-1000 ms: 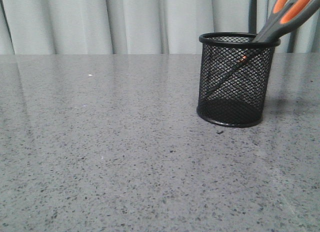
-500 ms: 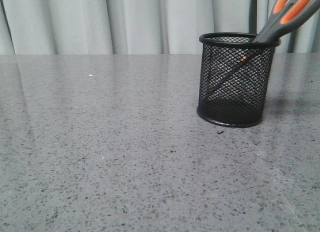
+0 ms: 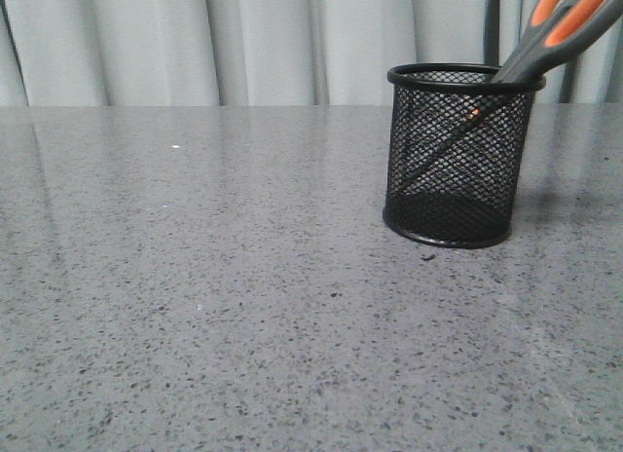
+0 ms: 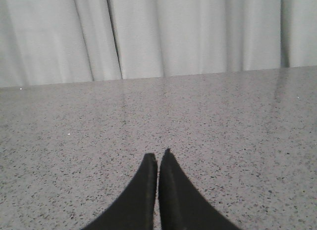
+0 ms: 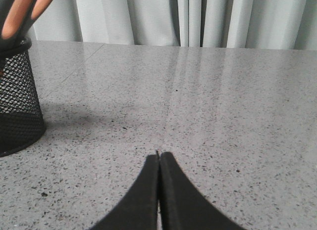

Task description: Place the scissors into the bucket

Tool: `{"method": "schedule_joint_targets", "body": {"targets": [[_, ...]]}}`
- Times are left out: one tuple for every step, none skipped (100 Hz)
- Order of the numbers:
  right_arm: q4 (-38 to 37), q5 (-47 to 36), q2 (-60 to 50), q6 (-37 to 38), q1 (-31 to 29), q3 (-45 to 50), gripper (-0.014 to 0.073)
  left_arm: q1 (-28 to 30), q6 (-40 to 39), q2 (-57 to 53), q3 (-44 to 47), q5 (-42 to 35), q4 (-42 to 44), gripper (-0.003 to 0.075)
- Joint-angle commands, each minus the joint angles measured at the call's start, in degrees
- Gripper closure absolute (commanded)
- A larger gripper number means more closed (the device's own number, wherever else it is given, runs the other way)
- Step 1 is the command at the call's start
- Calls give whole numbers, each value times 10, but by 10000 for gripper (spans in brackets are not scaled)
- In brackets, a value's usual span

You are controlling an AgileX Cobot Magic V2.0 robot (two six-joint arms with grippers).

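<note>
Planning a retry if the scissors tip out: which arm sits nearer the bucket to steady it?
Right. Its wrist view shows the bucket with the scissors leaning inside, close by. The left wrist view shows only bare table. Both grippers are shut and empty.

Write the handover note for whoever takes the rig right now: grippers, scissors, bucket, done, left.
Left gripper: jaws shut, empty, low over bare table.
Right gripper: jaws shut, empty, apart from the bucket.
Scissors: blades down inside the bucket, leaning on its rim, orange-lined handles sticking out above.
Bucket: upright on the table, right of centre in the front view.
Done: scissors are in the bucket, released.
Left: nothing evident; no arm shows in the front view.
</note>
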Motion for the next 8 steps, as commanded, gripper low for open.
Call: {"method": "schedule_joint_targets", "body": {"targets": [[-9, -46, -12, 0, -3, 14, 662, 0, -6, -15, 9, -44, -4, 741], [-9, -46, -12, 0, -3, 14, 662, 0, -6, -15, 9, -44, -4, 741], [-9, -46, -12, 0, -3, 14, 662, 0, -6, -15, 9, -44, -4, 741], [-9, -46, -12, 0, -3, 14, 662, 0, -6, -15, 9, -44, -4, 741], [-9, -46, -12, 0, -3, 14, 662, 0, -6, -15, 9, -44, -4, 741], [-9, -46, -12, 0, -3, 14, 662, 0, -6, -15, 9, -44, -4, 741], [-9, -46, -12, 0, -3, 14, 662, 0, -6, -15, 9, -44, -4, 741], [-9, -46, -12, 0, -3, 14, 662, 0, -6, -15, 9, -44, -4, 741]]}}
